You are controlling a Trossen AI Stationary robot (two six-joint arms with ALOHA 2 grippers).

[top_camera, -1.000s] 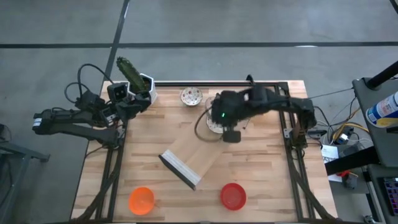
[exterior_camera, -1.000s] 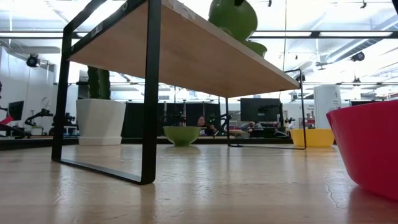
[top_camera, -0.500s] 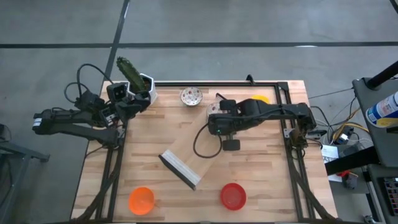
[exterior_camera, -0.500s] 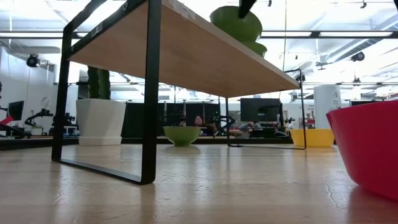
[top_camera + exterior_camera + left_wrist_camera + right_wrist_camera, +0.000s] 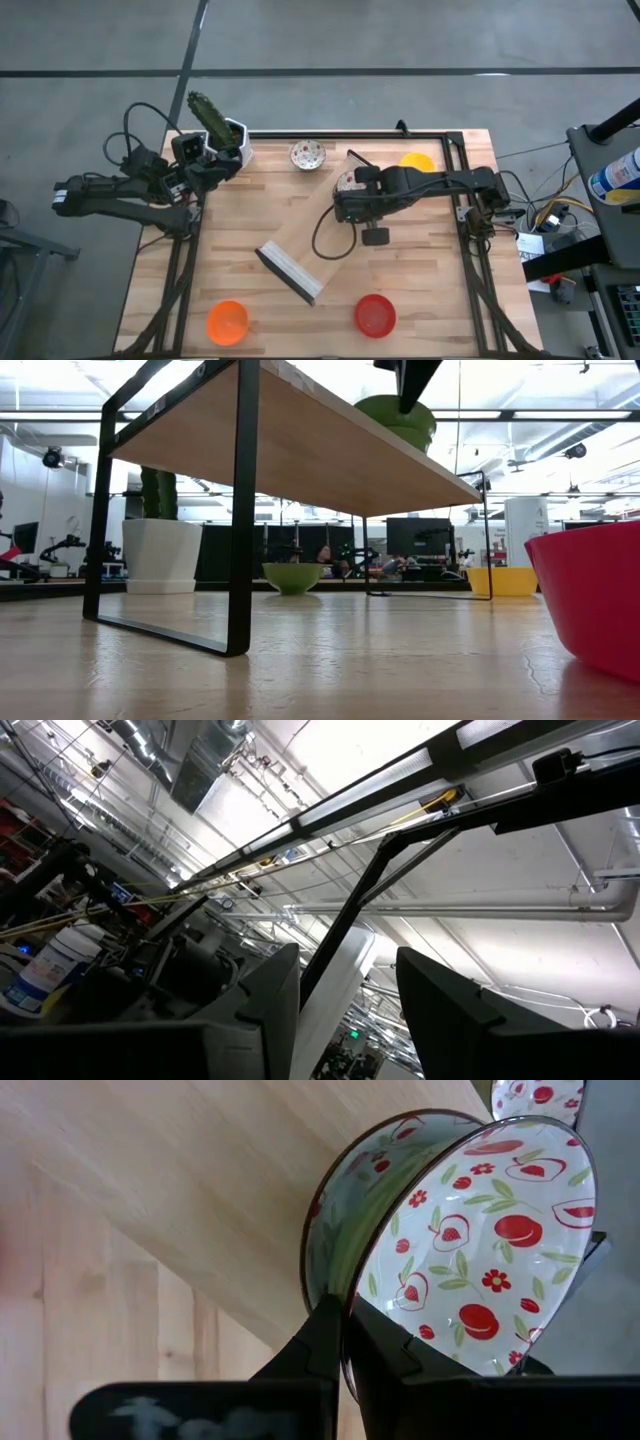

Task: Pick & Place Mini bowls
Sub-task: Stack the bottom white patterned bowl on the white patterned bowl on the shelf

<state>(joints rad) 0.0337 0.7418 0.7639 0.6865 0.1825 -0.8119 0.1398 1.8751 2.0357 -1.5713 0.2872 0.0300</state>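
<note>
Held bowl: we're seeing a white bowl with red fruit print (image 5: 470, 1250) pinched by its rim, a finger on each side of the wall, tilted a little.
Second bowl: a matching one (image 5: 345, 1210) is nesting right behind it, touching.
Right gripper (image 5: 348, 190): clamped on that patterned rim, hanging over the far end of the wooden shelf (image 5: 300, 258).
Other bowls: patterned one (image 5: 307, 154) and yellow one (image 5: 417, 160) beyond the jaws; red (image 5: 375, 314) and orange (image 5: 227, 321) well apart, down at the near edge.
Left gripper (image 5: 222, 152): parked off by the cactus pot (image 5: 233, 133), jaws sitting apart, gripping nothing.
</note>
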